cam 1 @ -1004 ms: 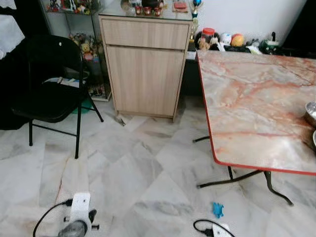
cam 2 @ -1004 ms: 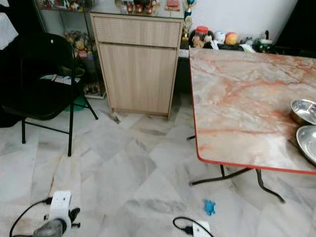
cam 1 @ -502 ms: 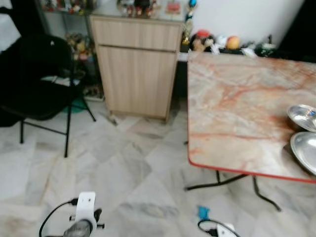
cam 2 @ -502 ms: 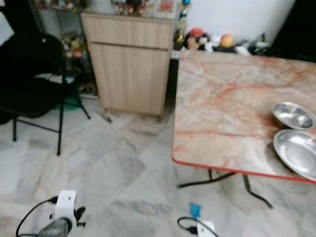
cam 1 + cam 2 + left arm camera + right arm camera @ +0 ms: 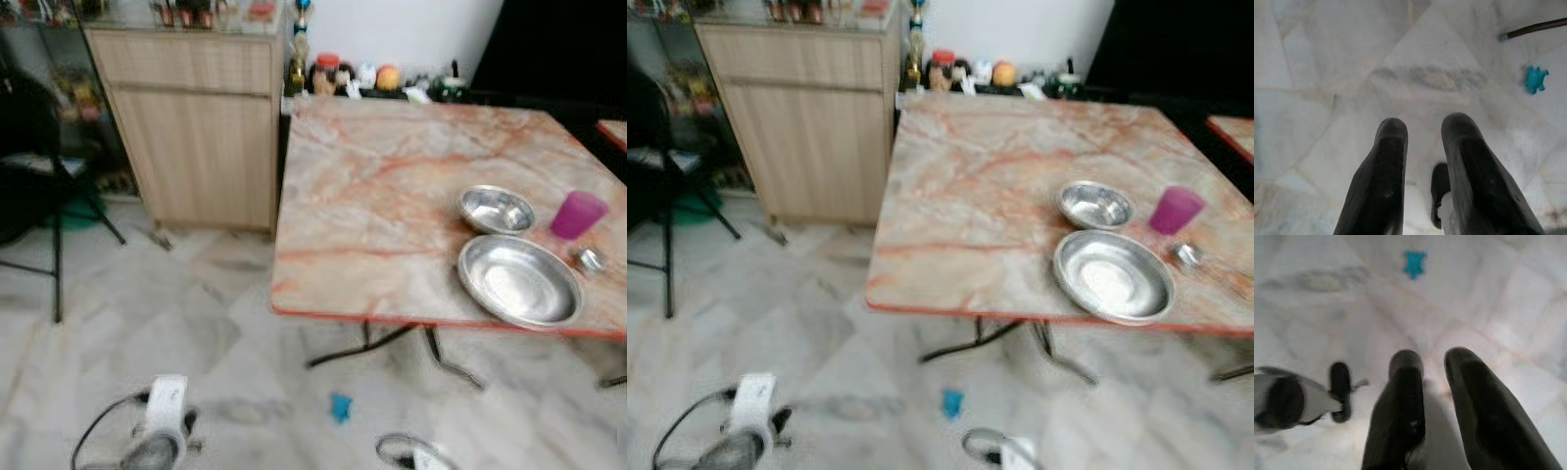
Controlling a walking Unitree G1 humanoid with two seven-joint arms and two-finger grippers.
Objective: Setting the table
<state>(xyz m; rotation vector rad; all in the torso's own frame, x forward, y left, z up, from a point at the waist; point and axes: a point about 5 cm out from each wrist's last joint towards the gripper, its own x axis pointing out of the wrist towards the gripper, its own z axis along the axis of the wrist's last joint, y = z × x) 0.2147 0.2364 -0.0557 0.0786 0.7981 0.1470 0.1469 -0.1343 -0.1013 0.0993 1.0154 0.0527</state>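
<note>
Swung rightward since a second ago, as a turn of the camera and not of the things: marble-patterned table [image 5: 392, 206] now near the middle of the head views where before only its left part showed at the right edge, black folding chair [image 5: 39, 166] pushed off to the far left, wooden cabinet [image 5: 196, 127] shifted left too. Now fully seen on the table's right half: a small steel bowl [image 5: 497, 210], a large steel dish [image 5: 519, 281] just beside it toward the near edge, a pink cup [image 5: 578, 214] to the right of the bowl, and a small shiny thing [image 5: 588, 259] below the cup, too blurred to name. On the pale marble floor [image 5: 225, 352], a little blue toy [image 5: 340, 406] below the table's near edge. Left gripper [image 5: 1422, 128] hanging low over the floor, fingers slightly apart, holding nothing, touching nothing. Right gripper [image 5: 1435, 360] likewise low over the floor, fingers a little apart and empty, with the blue toy ahead of it. Both well away from the tableware.
</note>
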